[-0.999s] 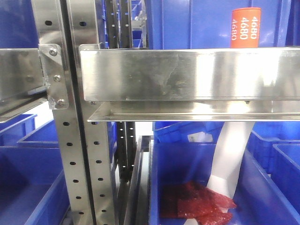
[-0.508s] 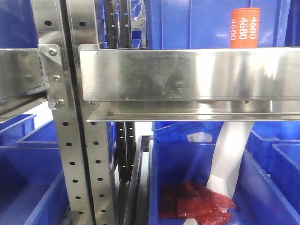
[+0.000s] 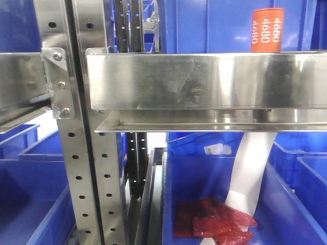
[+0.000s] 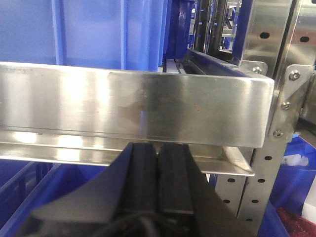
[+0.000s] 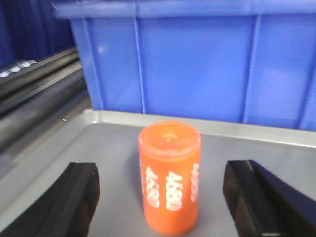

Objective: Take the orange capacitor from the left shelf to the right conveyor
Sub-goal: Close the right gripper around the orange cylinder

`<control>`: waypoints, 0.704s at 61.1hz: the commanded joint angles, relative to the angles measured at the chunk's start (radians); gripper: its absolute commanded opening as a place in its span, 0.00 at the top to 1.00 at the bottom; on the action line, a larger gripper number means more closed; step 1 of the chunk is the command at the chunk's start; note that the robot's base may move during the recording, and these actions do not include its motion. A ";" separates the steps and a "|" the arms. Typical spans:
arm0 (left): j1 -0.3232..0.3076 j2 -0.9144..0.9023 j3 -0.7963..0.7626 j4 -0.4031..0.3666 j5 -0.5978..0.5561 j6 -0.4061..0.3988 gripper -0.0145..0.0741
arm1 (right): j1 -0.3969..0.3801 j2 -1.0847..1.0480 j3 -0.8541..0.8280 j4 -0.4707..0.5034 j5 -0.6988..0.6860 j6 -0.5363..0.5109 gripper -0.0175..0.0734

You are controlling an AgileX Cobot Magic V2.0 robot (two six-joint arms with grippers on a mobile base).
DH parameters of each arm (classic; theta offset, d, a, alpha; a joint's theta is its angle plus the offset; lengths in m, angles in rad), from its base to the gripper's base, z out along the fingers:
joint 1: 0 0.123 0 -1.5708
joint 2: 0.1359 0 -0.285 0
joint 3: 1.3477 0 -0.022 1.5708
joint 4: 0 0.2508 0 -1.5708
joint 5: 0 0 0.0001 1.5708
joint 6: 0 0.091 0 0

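The orange capacitor [image 3: 267, 29] stands upright on the left shelf, its top showing above the steel rail [image 3: 194, 81] at the upper right. In the right wrist view it [image 5: 169, 175] stands on a grey shelf surface [image 5: 74, 148] in front of a blue bin [image 5: 197, 64]. My right gripper [image 5: 163, 193] is open, still short of the capacitor. My left gripper [image 4: 158, 148] is shut and empty, just below the rail [image 4: 123, 103]. The right conveyor is out of view.
A long white item [image 3: 253, 168] rises from the lower bin behind the rail. Red crinkled packets [image 3: 214, 222] lie in a blue bin [image 3: 176, 184] underneath. Perforated steel uprights [image 3: 76, 153] stand at the left, with more blue bins around.
The capacitor stands as it did before. The long white item and the shelf look the same.
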 commanded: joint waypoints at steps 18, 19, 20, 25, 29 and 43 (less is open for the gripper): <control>-0.008 -0.012 -0.004 -0.002 -0.090 -0.001 0.98 | 0.002 0.200 -0.088 -0.013 -0.279 -0.004 0.14; -0.008 -0.012 -0.004 -0.002 -0.090 -0.001 0.98 | 0.002 0.202 -0.092 -0.013 -0.279 -0.004 0.14; -0.008 -0.012 -0.004 -0.002 -0.090 -0.001 0.98 | 0.002 0.208 -0.094 -0.014 -0.279 -0.004 0.14; -0.008 -0.012 -0.004 -0.002 -0.090 -0.001 0.98 | 0.002 0.221 -0.108 -0.014 -0.277 -0.004 0.20; -0.008 -0.012 -0.004 -0.002 -0.090 -0.001 0.98 | 0.002 0.222 -0.111 -0.014 -0.279 -0.004 0.31; -0.008 -0.012 -0.004 -0.002 -0.090 -0.001 0.98 | -0.001 0.188 -0.111 -0.034 -0.242 -0.004 0.72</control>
